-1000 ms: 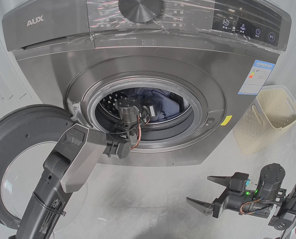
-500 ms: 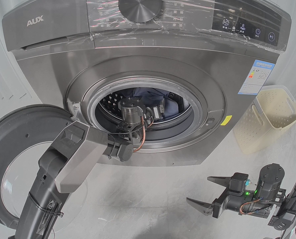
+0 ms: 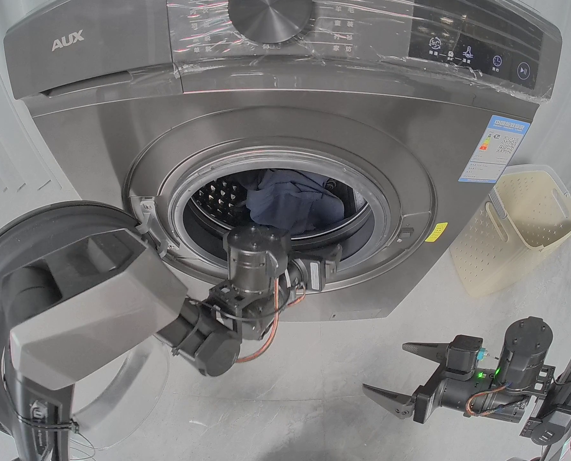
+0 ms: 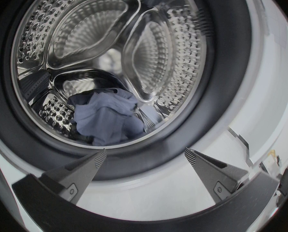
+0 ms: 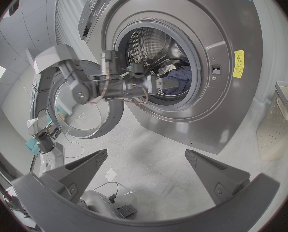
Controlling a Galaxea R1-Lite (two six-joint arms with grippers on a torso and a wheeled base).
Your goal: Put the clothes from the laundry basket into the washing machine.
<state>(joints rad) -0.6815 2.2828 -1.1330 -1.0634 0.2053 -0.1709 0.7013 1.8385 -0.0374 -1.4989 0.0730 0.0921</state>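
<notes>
Our left claw (image 4: 144, 153) sits just outside the washer's (image 3: 285, 116) round opening, at its lower rim, aimed into the drum (image 4: 85, 33), and we see its two fingers spread well apart. Our right claw (image 3: 388, 369) hangs low over the floor (image 3: 311, 379) in front of the washer and off to its right, its fingers likewise wide apart. We see the washer standing with its opening uncovered and plastic film stretched over its control panel. Its door (image 5: 85, 120) is swung fully out on the left. On the right a cream basket (image 3: 528, 225) stands upright on the floor just beside the washer's side, its mouth turned toward us; we cannot tell whether it touches the machine. We find the clothes (image 4: 105, 120), a crumpled blue bundle, lying at the bottom of the drum, apart from both claws.
</notes>
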